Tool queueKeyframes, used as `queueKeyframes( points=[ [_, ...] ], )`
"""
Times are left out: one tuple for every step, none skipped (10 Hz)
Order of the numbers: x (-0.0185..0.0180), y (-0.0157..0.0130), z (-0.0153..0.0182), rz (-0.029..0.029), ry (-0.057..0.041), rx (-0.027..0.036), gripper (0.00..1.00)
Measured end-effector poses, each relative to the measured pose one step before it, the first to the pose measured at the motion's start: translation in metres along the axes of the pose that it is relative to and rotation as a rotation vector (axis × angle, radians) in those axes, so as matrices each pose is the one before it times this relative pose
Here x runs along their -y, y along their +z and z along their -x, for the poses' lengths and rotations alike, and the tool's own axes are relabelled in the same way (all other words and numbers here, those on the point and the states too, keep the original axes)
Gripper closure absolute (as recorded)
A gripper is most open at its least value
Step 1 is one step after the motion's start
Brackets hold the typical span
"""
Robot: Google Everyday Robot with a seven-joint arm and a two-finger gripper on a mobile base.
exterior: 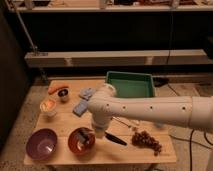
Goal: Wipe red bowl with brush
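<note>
While my gripper hovers at the right edge of the glossy round red bowl, grip unreadable, I see the slim black brush beside it, purple bowl opposite.

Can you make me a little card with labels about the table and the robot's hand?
gripper: gripper at the right edge of the round glossy red bowl
brush: slim black-handled brush, handle pointing right, away from the bowl
left of red bowl: round purple bowl
behind the arm: rectangular green tray
front right: bunch of dark grapes
</note>
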State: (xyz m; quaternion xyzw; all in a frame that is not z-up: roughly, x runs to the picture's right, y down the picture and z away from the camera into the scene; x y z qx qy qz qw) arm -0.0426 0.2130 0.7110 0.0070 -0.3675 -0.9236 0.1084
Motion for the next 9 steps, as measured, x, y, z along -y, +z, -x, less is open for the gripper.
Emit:
queueKeyframes(
  points=[
    [0.00476, 0.00268, -0.00660, -0.00622, -0.01526, -0.01731, 1.00],
    [0.00482, 0.00191, -0.00261, -0.00765, -0.01671, -0.02056, 1.00],
    [0.00264, 0.00035, 0.00248, -0.00663, -0.00197, -0.02853, 1.00],
    [0.00074, -0.00090, 0.00627, -0.00304, 0.00443, -0.01687, 1.00],
    [0.00012, -0.00165, 0.00849, -0.00052, 0.01059, -0.01296, 1.00],
    [-0.00013, -0.00180, 0.00587, 0.00062, 0.00620, -0.00806, 1.00],
    [0.00019, -0.00122, 0.00161, -0.00005, 0.00200, -0.00407, 1.00],
    [0.00080, 0.00018, -0.00023, -0.00217, -0.00095, -0.00068, 1.00],
    [0.00109, 0.00127, -0.00061, -0.00419, -0.00182, 0.00066, 1.00]
  ],
)
